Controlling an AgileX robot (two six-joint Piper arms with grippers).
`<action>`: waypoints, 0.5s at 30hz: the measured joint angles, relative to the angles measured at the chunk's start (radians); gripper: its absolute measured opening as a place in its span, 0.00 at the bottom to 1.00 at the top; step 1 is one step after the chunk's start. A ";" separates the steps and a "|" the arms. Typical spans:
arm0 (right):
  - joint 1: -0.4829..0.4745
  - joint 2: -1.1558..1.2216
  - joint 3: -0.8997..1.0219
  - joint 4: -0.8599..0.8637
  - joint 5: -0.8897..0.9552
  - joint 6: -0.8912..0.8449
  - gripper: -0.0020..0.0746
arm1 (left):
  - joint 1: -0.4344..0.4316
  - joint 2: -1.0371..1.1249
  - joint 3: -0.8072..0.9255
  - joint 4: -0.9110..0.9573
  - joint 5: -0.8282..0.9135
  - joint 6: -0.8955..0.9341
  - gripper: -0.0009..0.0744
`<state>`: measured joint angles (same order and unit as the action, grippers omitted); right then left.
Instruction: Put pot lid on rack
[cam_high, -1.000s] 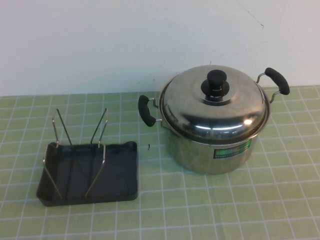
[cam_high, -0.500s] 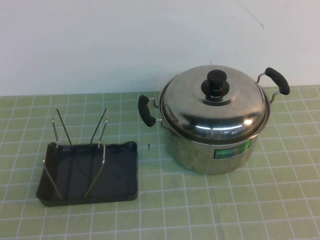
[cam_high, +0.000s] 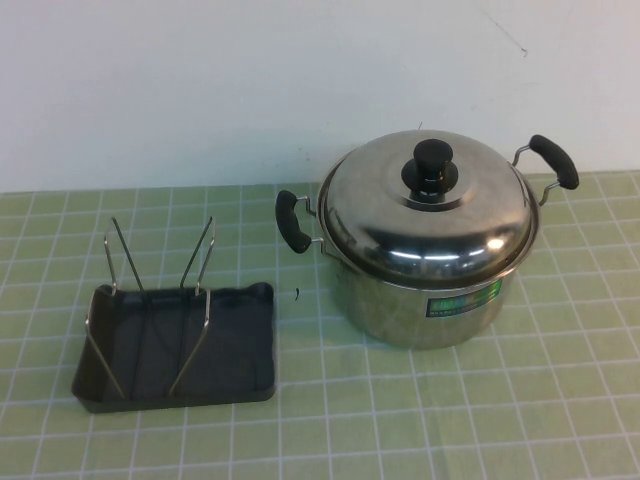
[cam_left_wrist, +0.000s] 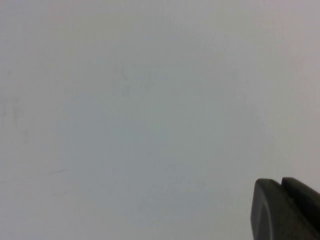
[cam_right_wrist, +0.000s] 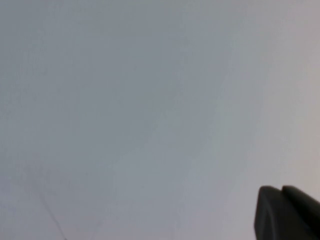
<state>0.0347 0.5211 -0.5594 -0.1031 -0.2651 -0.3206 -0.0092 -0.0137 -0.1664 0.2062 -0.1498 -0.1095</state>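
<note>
The shiny domed pot lid (cam_high: 430, 212) with its black knob (cam_high: 431, 165) sits closed on the steel pot (cam_high: 420, 305) at the right of the high view. The dark grey rack (cam_high: 225, 350) with thin wire uprights (cam_high: 198, 262) stands empty at the left. Neither arm shows in the high view. My left gripper (cam_left_wrist: 280, 182) shows only in the left wrist view, its dark fingertips pressed together in front of a blank white wall. My right gripper (cam_right_wrist: 281, 189) shows the same way in the right wrist view, shut and empty.
The pot has two black handles (cam_high: 293, 222) and a green label (cam_high: 462, 300). Everything stands on a green checked mat (cam_high: 400, 420) in front of a white wall (cam_high: 200, 90). A gap of mat lies between rack and pot.
</note>
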 joint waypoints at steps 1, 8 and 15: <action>0.000 0.064 -0.017 -0.008 0.002 0.016 0.02 | 0.000 0.000 0.000 0.011 0.009 -0.006 0.01; 0.061 0.436 -0.049 -0.367 -0.227 0.200 0.02 | 0.000 0.000 0.031 0.037 0.005 -0.081 0.01; 0.199 0.756 -0.144 -0.510 -0.405 0.337 0.02 | 0.000 0.000 0.065 0.037 -0.005 -0.304 0.01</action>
<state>0.2336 1.2770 -0.7039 -0.6133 -0.6699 0.0167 -0.0092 -0.0137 -0.1017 0.2432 -0.1547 -0.4136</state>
